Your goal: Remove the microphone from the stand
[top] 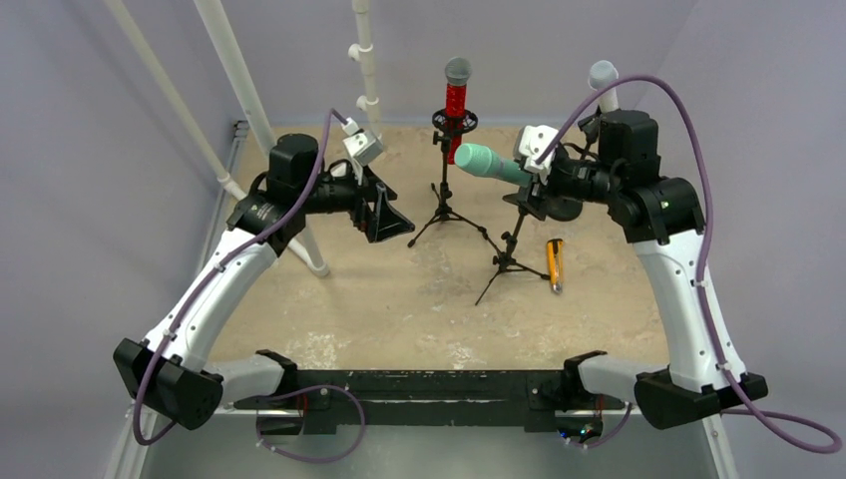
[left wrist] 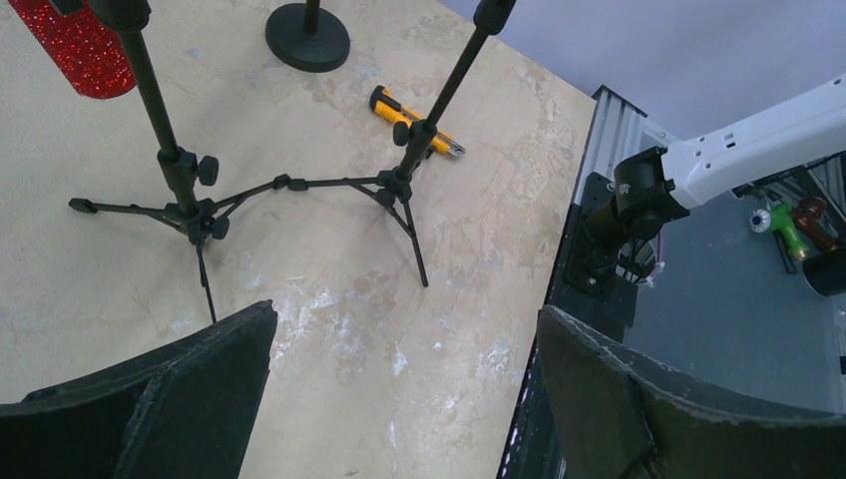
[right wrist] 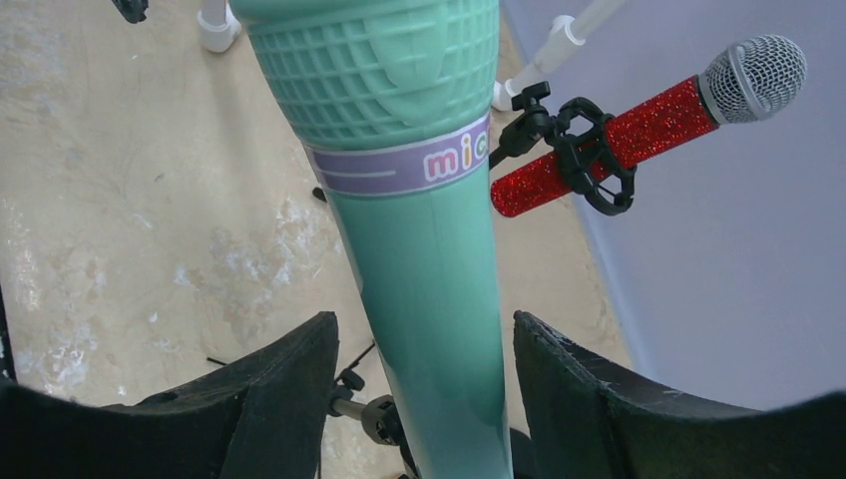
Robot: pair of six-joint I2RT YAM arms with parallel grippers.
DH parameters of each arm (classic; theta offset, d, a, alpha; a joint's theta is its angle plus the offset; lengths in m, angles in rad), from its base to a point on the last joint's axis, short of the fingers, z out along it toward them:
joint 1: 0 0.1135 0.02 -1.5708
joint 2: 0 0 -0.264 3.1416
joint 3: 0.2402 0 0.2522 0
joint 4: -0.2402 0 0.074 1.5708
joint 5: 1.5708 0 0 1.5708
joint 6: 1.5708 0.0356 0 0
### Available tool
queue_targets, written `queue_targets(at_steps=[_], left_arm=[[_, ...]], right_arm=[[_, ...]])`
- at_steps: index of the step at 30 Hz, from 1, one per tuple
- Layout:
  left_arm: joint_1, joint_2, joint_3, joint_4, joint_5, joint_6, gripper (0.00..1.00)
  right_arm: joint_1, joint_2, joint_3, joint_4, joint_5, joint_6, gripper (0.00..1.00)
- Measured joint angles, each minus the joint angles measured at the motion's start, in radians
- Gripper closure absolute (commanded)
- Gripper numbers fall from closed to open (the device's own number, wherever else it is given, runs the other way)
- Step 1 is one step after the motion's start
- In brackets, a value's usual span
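Two tripod stands are sitting on the table, and over the top of the right-hand stand point(top: 511, 239) the green microphone point(top: 487, 163) is lying nearly level, head pointing left toward the red glitter microphone point(top: 456, 100). The right gripper point(right wrist: 424, 334) is straddling the green handle there, fingers point(right wrist: 289, 389) unclenched with a slim gap showing on each side. Well left of that stand the left gripper point(top: 384, 215) is hanging spread wide and empty, while an orange utility knife point(top: 555, 264) is lying just right of its feet.

Orange utility knife point(top: 555, 264) on tan tabletop point(top: 379, 289), white pipes point(top: 363, 30) behind
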Motion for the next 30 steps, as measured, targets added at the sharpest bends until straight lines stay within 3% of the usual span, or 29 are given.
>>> queue_targets(at_steps=[10, 20, 24, 30], left_arm=[[-0.023, 0.115, 0.000, 0.115, 0.080, -0.018, 0.01], [-0.159, 0.339, 0.024, 0.298, 0.143, -0.020, 0.02], [-0.202, 0.375, 0.027, 0.367, 0.146, -0.022, 0.02], [-0.265, 0.401, 0.027, 0.524, 0.138, -0.028, 0.05]], right_arm=[[0.033, 0.029, 0.000, 0.024, 0.029, -0.029, 0.66], [0.041, 0.030, 0.000, 0.040, 0.042, -0.017, 0.93], [0.049, 0.030, 0.000, 0.050, 0.042, 0.022, 1.00], [0.063, 0.029, -0.008, 0.079, 0.046, 0.098, 1.00]])
